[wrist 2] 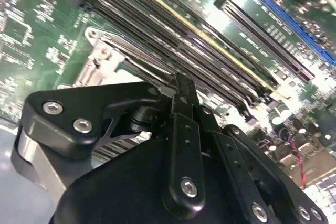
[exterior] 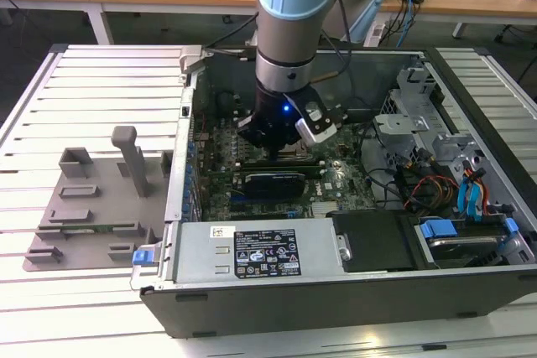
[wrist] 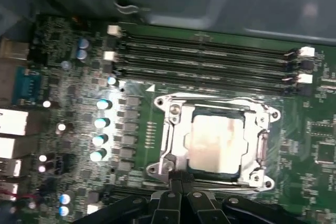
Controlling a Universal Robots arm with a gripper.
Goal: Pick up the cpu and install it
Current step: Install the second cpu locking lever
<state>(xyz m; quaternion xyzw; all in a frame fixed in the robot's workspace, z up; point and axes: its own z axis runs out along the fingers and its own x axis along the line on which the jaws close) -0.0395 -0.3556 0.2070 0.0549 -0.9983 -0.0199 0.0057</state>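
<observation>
The cpu (wrist: 216, 142), a flat square chip with a shiny silver-grey top, lies inside the motherboard socket, ringed by the socket's metal frame (wrist: 176, 129). My gripper (wrist: 181, 178) sits at the edge of that frame, beside the chip, with its black fingers pressed together and nothing between them. In the second wrist view the gripper (wrist 2: 184, 85) shows the same shut fingers pointing down at the board by the memory slots. In the exterior view the arm reaches down into the open computer case, and the gripper (exterior: 278, 148) is low over the middle of the motherboard.
Long memory slots (wrist: 210, 59) run just beyond the socket and capacitors (wrist: 102, 124) stand beside it. A black card (exterior: 273, 182) sits near the gripper. The power supply (exterior: 252, 249), drive cage and cables (exterior: 436, 173) crowd the case. A grey tray fixture (exterior: 92, 207) lies outside, at the exterior view's left.
</observation>
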